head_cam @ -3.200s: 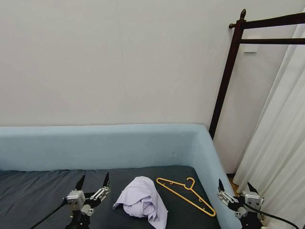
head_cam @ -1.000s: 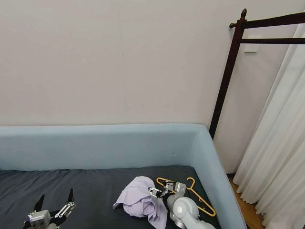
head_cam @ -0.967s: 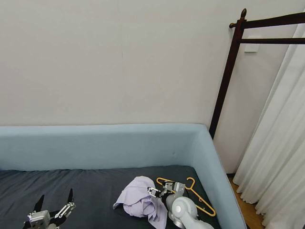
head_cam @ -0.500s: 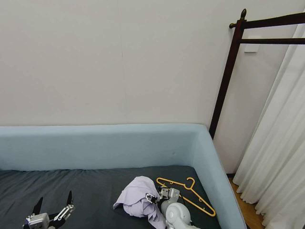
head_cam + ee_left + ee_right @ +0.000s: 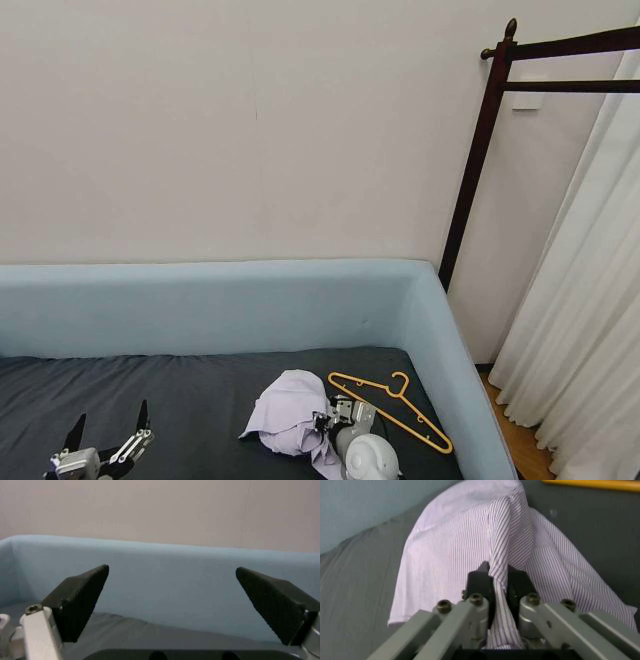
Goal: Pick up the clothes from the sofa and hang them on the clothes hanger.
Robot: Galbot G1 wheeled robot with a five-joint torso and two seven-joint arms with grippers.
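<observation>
A crumpled pale lilac striped shirt (image 5: pixel 285 412) lies on the dark sofa seat (image 5: pixel 200 400). My right gripper (image 5: pixel 326 420) presses into the shirt's right side. In the right wrist view its black fingers (image 5: pixel 481 580) are shut on a fold of the striped shirt (image 5: pixel 465 551). An orange clothes hanger (image 5: pixel 392 404) lies flat just right of the shirt, and its edge shows as an orange hanger (image 5: pixel 600 483) in the right wrist view. My left gripper (image 5: pixel 103 445) hovers open at the lower left; its wide-apart fingers (image 5: pixel 80 600) face the sofa back.
The light blue sofa back (image 5: pixel 220 305) and right arm (image 5: pixel 450 370) wall in the seat. A dark wooden clothes rack (image 5: pixel 490 130) stands beyond the sofa's right end, with white curtains (image 5: pixel 590 330) beside it.
My right arm came in from the lower right to the shirt and its fingers shut on the cloth. My left gripper moved from beside the shirt to the lower left.
</observation>
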